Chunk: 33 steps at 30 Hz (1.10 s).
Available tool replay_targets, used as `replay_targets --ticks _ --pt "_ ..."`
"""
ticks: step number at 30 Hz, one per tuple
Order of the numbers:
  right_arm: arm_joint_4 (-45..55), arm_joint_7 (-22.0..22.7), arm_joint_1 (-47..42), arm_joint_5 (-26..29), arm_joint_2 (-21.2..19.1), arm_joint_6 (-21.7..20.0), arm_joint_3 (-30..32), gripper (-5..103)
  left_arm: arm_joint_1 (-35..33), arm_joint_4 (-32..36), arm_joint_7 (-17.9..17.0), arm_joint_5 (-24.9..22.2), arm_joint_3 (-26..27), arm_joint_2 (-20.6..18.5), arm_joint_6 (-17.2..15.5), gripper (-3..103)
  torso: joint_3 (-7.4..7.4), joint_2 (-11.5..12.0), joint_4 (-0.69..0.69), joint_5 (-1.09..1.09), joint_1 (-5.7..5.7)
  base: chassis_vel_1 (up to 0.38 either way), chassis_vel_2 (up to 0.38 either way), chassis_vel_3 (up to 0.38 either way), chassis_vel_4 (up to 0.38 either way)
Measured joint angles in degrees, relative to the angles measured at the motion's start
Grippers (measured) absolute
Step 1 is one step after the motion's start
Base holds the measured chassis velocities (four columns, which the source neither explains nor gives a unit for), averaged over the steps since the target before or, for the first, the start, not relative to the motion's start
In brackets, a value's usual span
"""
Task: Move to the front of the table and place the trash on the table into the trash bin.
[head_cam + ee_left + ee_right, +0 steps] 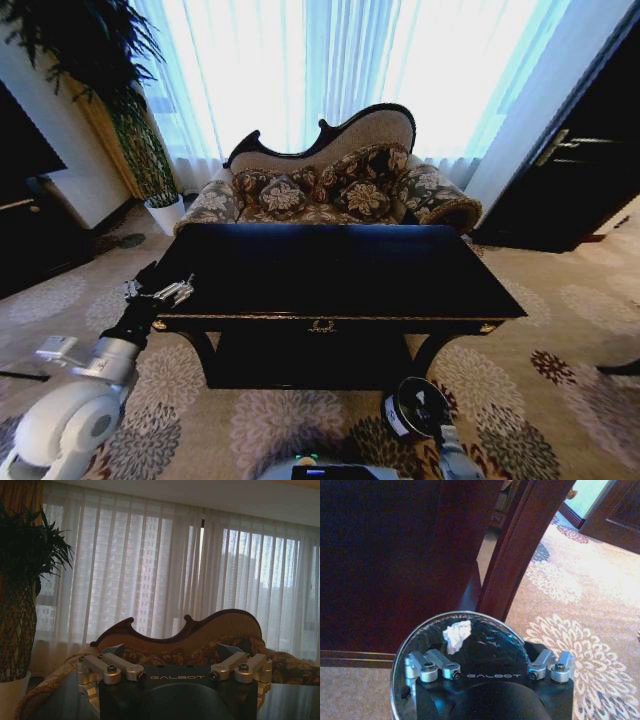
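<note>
Right gripper (492, 672) is hovering over trash bin (405, 645), jaws spread and empty, for dropping; tissue wad (456, 634) lying inside; left gripper (160, 295), jaws open, is idling at the table (400, 280) left edge

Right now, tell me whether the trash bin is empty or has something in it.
Not empty. The trash bin holds a white crumpled tissue on its dark liner, directly beneath the right gripper.

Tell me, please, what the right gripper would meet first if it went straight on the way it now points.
Most likely the trash bin: the right gripper hangs open directly over its mouth, pointing down, where a white crumpled tissue already lies. Depth to it is unclear.
</note>
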<state>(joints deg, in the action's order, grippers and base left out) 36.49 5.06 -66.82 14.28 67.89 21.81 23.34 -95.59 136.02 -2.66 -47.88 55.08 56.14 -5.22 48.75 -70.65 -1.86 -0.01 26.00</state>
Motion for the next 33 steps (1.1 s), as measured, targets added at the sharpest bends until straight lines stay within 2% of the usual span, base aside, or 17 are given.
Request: replay_targets --ticks 4,13,15,18,19,20,21,23,24,25,26,27,28,29,30,32,33 --pt "0.0 0.0 0.03 0.27 -0.21 -0.43 0.06 99 0.0 0.0 0.0 0.0 0.0 0.0 0.0 100 0.0 0.0 0.0 0.0 0.0 0.0 0.0 0.0 0.0" --pt "2.99 4.14 -0.69 3.55 0.02 -10.3 -0.35 100 0.0 0.0 0.0 0.0 0.0 0.0 0.0 100 0.0 0.0 0.0 0.0 0.0 0.0 0.0 0.0 0.0" --pt "3.05 4.98 -0.56 3.57 0.08 -11.04 -0.41 100 0.0 0.0 0.0 0.0 0.0 0.0 0.0 100 0.0 0.0 0.0 0.01 0.0 0.0 0.0 0.0 0.0" --pt "0.03 7.82 1.69 -5.32 0.35 -8.46 0.59 100 0.0 0.0 0.0 0.0 0.0 0.0 0.0 100 0.0 0.0 -0.01 0.0 0.0 0.0 0.0 0.0 0.0" --pt "0.28 7.8 1.85 -5.61 0.47 -8.16 0.71 100 0.0 0.0 0.0 0.0 0.0 0.0 0.0 100 0.0 0.0 0.02 -0.06 0.0 0.0 0.0 0.0 0.0" --pt "2.38 7.81 1.06 -1.26 0.72 -11.33 0.19 100 0.0 0.0 0.0 0.0 0.0 0.0 0.0 100 0.0 0.0 0.04 -0.06 0.01 0.0 0.0 0.0 0.0" --pt "2.38 7.81 1.06 -1.26 0.72 -11.33 0.19 100 0.0 0.0 0.0 0.0 0.0 0.0 0.0 100 0.0 0.0 0.04 -0.06 0.01 0.0 0.0 0.0 0.0" --pt "8.18 8.04 -1.39 6.71 1.65 -19.9 -0.55 100 0.0 0.0 0.0 0.0 0.0 0.0 0.0 100 0.01 0.0 -0.04 0.11 0.01 0.0 0.0 0.0 0.0" --pt "9.93 8.31 -1.87 7.13 1.88 -22.37 -0.6 100 0.0 0.0 0.0 0.0 0.0 0.0 0.0 100 0.0 0.0 -0.03 0.05 0.0 0.0 0.0 0.0 0.0" --pt "10.02 8.92 -1.73 3.85 2.04 -22.43 -0.3 100 0.0 0.0 0.0 0.0 0.0 0.0 0.0 100 0.0 0.0 -0.01 -0.03 0.0 0.0 0.0 0.0 0.0" --pt "10.02 8.92 -1.73 3.85 2.04 -22.43 -0.3 100 0.0 0.0 0.0 0.0 0.0 0.0 0.0 100 0.0 0.0 -0.01 -0.03 0.0 0.0 0.0 0.0 0.0" --pt "8.66 9.25 -0.91 -3.04 2.48 -19.1 0.9 100 0.0 0.0 0.0 0.0 0.0 0.0 0.0 100 0.0 -0.01 -0.04 -0.03 -0.01 0.0 0.0 0.0 0.0" --pt "8.36 8.86 -0.15 -5.55 2.62 -15.92 1.21 100 0.0 0.0 0.0 0.0 0.0 0.0 0.0 100 -0.01 -0.01 0.04 -0.06 0.0 0.0 0.0 0.0 0.0" --pt "8.36 8.86 -0.15 -5.55 2.62 -15.92 1.21 100 0.0 0.0 0.0 0.0 0.0 0.0 0.0 100 -0.01 -0.01 0.04 -0.06 0.0 0.0 0.0 0.0 0.0" --pt "10.63 9.66 -0.87 -1.8 2.87 -19.34 0.44 100 0.0 0.0 0.0 0.0 0.0 0.0 0.0 100 0.0 0.0 0.04 -0.04 0.0 0.0 0.0 0.0 0.0" --pt "11.43 10.03 -1.08 -1.88 3.47 -20.18 0.54 100 0.0 0.0 0.0 0.0 0.0 0.0 0.0 100 0.01 0.01 -0.03 0.1 0.01 0.0 0.0 0.0 0.0" --pt "12.3 10.59 -1.07 -0.61 3.46 -21.91 0.56 100 0.0 0.0 0.0 0.0 -0.01 0.0 0.0 100 0.01 0.0 0.0 -0.04 0.01 0.0 0.0 0.0 0.0"
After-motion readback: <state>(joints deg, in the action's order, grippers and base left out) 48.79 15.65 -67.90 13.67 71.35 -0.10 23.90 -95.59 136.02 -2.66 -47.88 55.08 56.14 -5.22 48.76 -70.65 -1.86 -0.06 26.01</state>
